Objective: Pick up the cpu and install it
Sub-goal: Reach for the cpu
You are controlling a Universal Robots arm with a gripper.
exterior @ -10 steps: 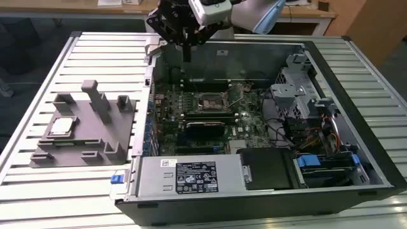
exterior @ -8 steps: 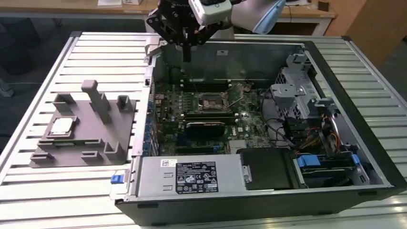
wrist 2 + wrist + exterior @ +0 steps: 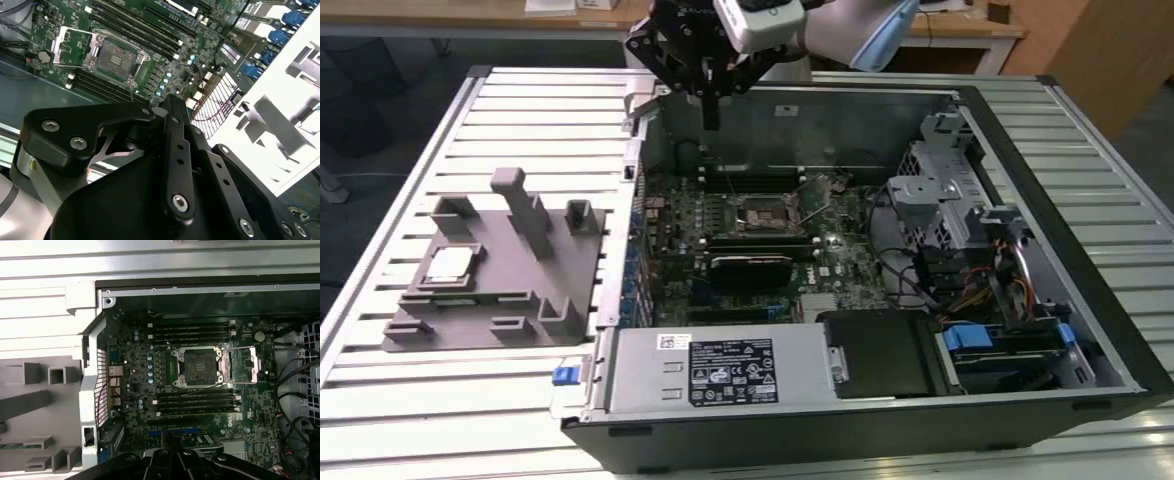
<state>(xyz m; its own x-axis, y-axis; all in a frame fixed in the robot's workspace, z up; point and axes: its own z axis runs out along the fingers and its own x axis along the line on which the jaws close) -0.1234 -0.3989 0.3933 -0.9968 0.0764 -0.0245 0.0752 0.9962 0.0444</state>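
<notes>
Black jaws of mine are pinched narrow with nothing between them, hanging over the back wall of the open computer case (image 3: 1067, 300), at the top of the exterior view. So nothing's grabbed yet.

Right below me is the green motherboard (image 3: 678, 235), and both wrist views look down onto the socket (image 3: 201, 366). Its metal load plate (image 3: 250, 365) is flipped open to one side and the socket looks empty, so that end seems ready.

The cpu (image 3: 450, 265) isn't anywhere near me though. It's lying flat, silvery top up, in a shallow recess of the grey plastic block (image 3: 520, 290) that sits on the slatted table (image 3: 400, 400), outside the case on the exterior view's left and well apart from the jaws.

My take on doing the pickup right:
- the jaws need to be opened wider than the chip before they get down to it
- come down square to the chip, not at an angle, since the recess walls and those posts on the block look easy to clip
- grip the two opposite edges only, lightly
- keep it level coming off the block so it doesn't tilt or slip.
</notes>
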